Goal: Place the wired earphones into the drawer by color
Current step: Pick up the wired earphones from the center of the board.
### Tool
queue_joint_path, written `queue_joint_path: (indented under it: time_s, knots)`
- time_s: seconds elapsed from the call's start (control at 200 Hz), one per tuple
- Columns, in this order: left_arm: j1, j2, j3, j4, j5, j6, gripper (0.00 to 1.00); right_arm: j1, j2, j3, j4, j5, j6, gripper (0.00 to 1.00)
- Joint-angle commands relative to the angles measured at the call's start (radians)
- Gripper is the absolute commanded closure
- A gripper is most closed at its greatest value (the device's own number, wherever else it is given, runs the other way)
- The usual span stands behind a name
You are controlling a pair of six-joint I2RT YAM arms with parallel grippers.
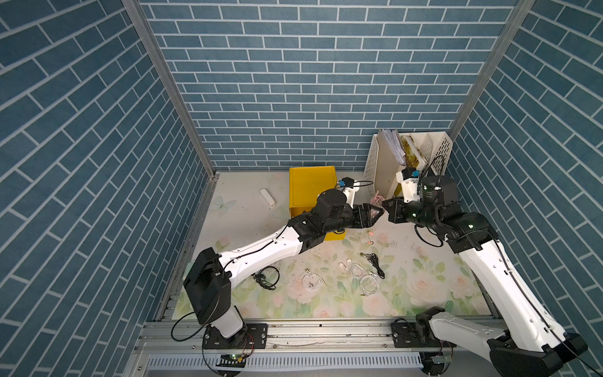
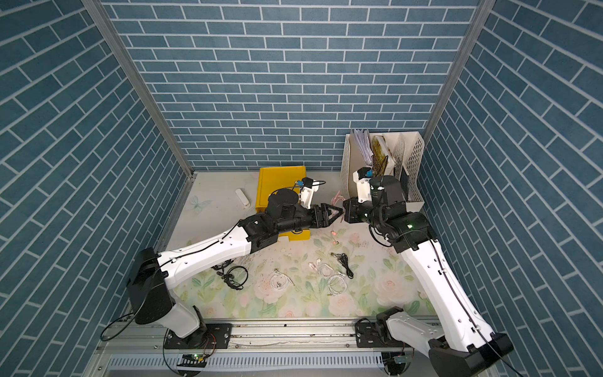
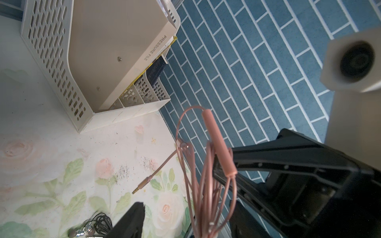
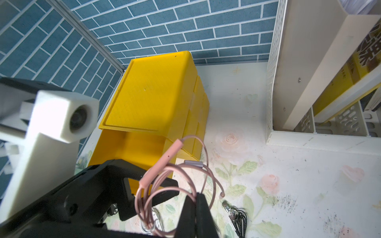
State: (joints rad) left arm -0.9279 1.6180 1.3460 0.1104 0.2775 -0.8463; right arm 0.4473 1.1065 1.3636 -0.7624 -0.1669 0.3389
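Observation:
My right gripper (image 4: 196, 210) is shut on the pink wired earphones (image 4: 162, 164), whose coil hangs above the table in front of the yellow drawer unit (image 1: 310, 186). My left gripper (image 3: 189, 222) faces it tip to tip, open, with its fingers (image 3: 132, 220) on either side of the pink coil (image 3: 206, 185) and apart from it. In both top views the two grippers (image 1: 380, 212) (image 2: 341, 212) meet mid-air. Black earphones (image 1: 267, 277) (image 1: 375, 261) and white earphones (image 1: 310, 280) (image 1: 368, 282) lie on the floral mat. A drawer (image 1: 336, 235) is pulled out at the unit's front.
A cream file rack (image 1: 408, 156) holding folders stands in the back right corner, close behind the right wrist. A small white bar (image 1: 268, 197) lies left of the yellow unit. Blue brick walls close in three sides.

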Motion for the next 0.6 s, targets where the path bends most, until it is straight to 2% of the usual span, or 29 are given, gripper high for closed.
queue_joint_path:
  time_s: [0.0, 0.165, 0.365, 0.465, 0.595]
  knots:
    - [0.010, 0.004, 0.034, -0.004, -0.012, 0.029, 0.38, 0.007, -0.020, -0.011, -0.021, -0.015, -0.023, 1.00]
    - [0.016, 0.009, 0.059, -0.025, -0.021, 0.055, 0.60, 0.008, -0.025, -0.026, -0.020, -0.021, -0.026, 1.00]
    - [0.018, 0.022, 0.074, -0.032, -0.014, 0.062, 0.72, 0.010, -0.034, -0.043, -0.002, -0.040, -0.020, 1.00]
    - [0.018, 0.027, 0.073, -0.029, -0.006, 0.061, 0.73, 0.013, -0.034, -0.043, 0.004, -0.048, -0.018, 1.00]
    - [0.018, 0.030, 0.073, -0.031, 0.001, 0.065, 0.80, 0.012, -0.034, -0.041, 0.009, -0.050, -0.018, 1.00]
